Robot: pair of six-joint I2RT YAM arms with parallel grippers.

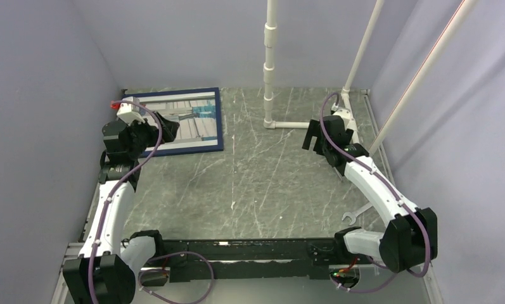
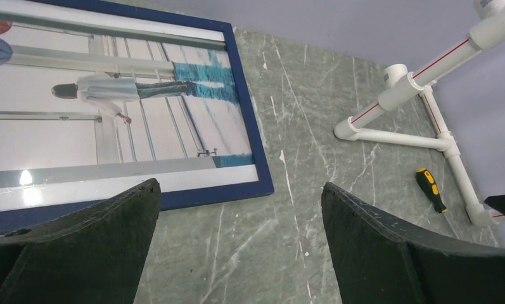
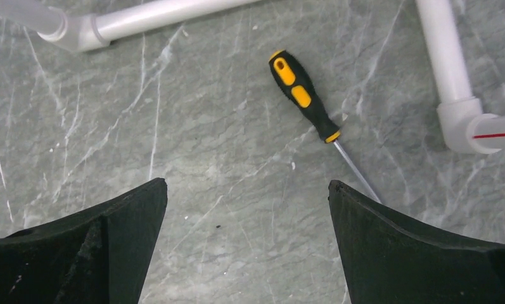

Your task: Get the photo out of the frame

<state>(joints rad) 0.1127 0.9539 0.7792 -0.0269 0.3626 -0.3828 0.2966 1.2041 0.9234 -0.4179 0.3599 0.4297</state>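
The frame (image 1: 220,123), a thin navy rectangle, lies flat at the back left of the table with the photo (image 1: 196,120) inside it. In the left wrist view the photo (image 2: 142,126) shows a pale scene with a standing figure inside the navy frame (image 2: 253,126). My left gripper (image 1: 166,130) hovers over the frame's near left part. It is open (image 2: 240,187), its jaws wide apart, with nothing between them. My right gripper (image 1: 313,136) hangs open (image 3: 246,183) over bare table at the back right, far from the frame.
A white pipe stand (image 1: 270,63) rises at the back middle, with base pipes (image 2: 402,136) along the table. A yellow and black screwdriver (image 3: 300,95) lies just ahead of the right gripper. A wrench (image 1: 357,212) lies by the right arm. Walls enclose three sides.
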